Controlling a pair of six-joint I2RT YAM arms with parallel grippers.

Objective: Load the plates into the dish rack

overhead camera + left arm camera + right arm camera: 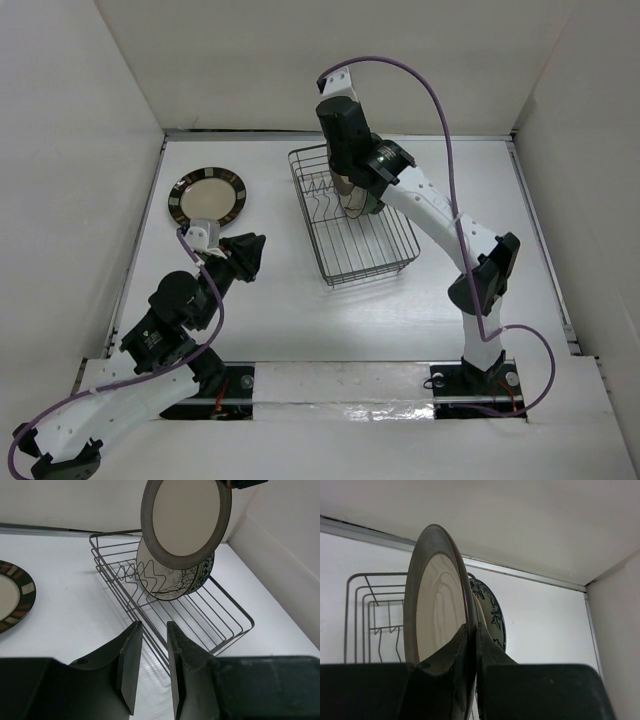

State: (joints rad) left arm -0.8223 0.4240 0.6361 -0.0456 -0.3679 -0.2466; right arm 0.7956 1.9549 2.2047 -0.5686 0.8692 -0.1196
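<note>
The right gripper (pixel 472 637) is clenched on the grey-rimmed plate (pixel 437 610), holding it upright over the dish rack (pixel 365 245), where the tree plate (pixel 170 582) and perhaps two more stand. The left gripper (pixel 150 630), jaws slightly parted, is empty near the striped plate (pixel 208 197) on the table (pixel 300 320).

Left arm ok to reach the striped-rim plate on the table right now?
Probably yes. The striped-rim plate lies flat near the open left hand, nothing between them; the right hand holds a grey-rimmed plate over the dish rack, well clear.

Right gripper (pixel 352 200) over dish rack (pixel 372 250), striped plate (pixel 208 197) well apart
</note>
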